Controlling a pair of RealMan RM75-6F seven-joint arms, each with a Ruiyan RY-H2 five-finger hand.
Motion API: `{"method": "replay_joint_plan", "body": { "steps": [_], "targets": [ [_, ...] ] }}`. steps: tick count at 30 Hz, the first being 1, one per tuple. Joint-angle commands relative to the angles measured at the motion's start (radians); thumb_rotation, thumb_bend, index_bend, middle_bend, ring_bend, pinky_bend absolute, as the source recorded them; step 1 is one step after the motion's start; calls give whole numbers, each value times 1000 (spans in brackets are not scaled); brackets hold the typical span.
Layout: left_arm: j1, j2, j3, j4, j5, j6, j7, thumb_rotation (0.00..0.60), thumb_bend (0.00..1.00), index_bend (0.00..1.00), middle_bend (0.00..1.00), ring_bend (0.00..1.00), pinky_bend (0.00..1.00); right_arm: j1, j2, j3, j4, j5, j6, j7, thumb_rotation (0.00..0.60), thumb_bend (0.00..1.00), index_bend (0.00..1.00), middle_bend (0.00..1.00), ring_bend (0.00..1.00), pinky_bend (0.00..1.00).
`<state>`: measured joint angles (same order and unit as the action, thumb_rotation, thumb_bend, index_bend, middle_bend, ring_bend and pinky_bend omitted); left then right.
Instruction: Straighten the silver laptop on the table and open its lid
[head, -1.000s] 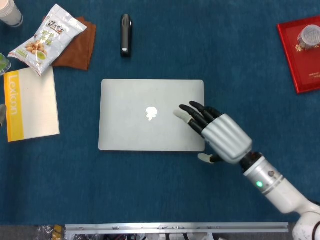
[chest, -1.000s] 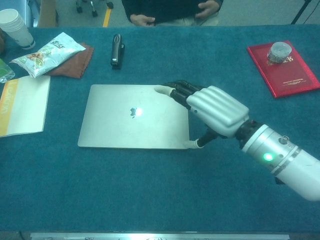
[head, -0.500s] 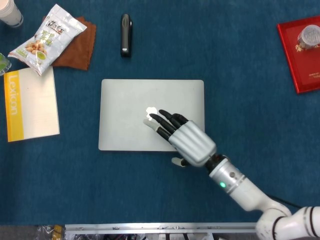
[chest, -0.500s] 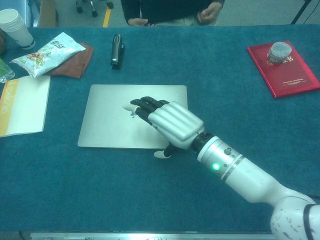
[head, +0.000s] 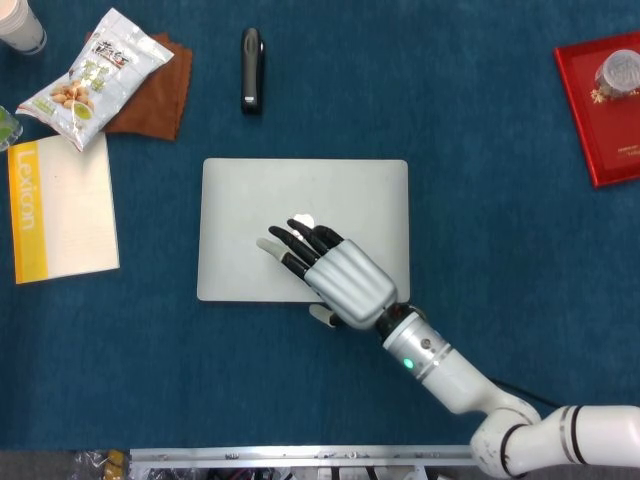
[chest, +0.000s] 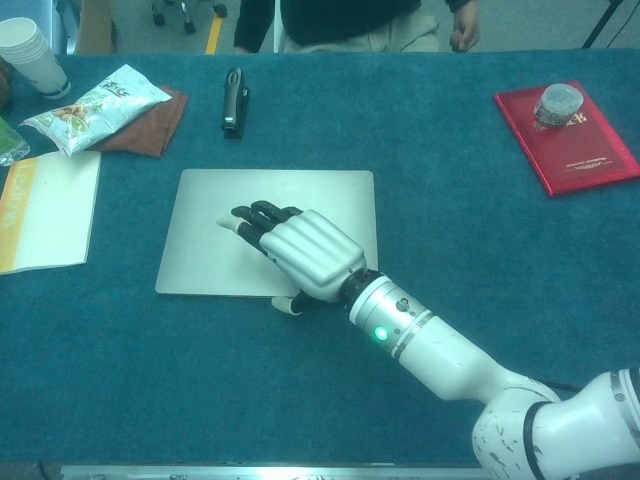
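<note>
Your right hand (head: 335, 278) lies palm-down over the near half of the silver laptop (head: 260, 200), its dark fingers (head: 290, 245) stretched side by side across the closed lid toward the left, holding nothing. The thumb (chest: 288, 304) hangs off the lid's near edge, just over the blue tabletop (head: 480, 200); whether it touches that edge cannot be told from either view. The white forearm (chest: 440, 350) runs back from the wrist toward the lower right of both views.

The laptop sits shut near the middle of the tabletop, its edges square to the table's sides in the head view. Your left hand shows in neither camera.

Beyond the laptop's far edge, well apart from it, a black stapler (head: 251, 68) lies lengthwise. At the far left, a snack packet (head: 95, 78) rests partly on a brown cloth (head: 155, 90), and a white booklet with a yellow spine (head: 60, 208) lies just nearer. A paper cup (chest: 30, 55) stands at the far left corner. At the far right, a small lidded jar (head: 617, 72) sits on a red book (head: 600, 130). A person's torso (chest: 350, 18) is visible past the table's far edge in the chest view.
</note>
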<state>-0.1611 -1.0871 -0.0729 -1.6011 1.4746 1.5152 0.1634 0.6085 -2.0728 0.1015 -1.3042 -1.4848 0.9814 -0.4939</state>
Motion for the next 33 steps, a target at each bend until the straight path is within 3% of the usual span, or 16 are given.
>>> {"method": "replay_joint_plan", "body": {
  "steps": [1,10,29,33],
  "targets": [
    [0,0,-1,0,2,0,-1,600,318,0,0,0,0,14,-19,10,22,0,0,3,600,164,1,59,4,186],
    [2,3,-2,0,8,-4,-9,600,317,0,0,0,0,34,-60,10,75,4,4,-6,600,93,0,41,4,78],
    [2,-2,-10,21,7,-11,-25,600,318,0,0,0,0,62,-109,31,157,31,3,-11,600,97,0,37,3,75],
    [2,-2,-11,23,9,-10,-26,600,318,0,0,0,0,67,-113,31,162,34,2,-10,600,153,0,37,3,75]
  ]
}}
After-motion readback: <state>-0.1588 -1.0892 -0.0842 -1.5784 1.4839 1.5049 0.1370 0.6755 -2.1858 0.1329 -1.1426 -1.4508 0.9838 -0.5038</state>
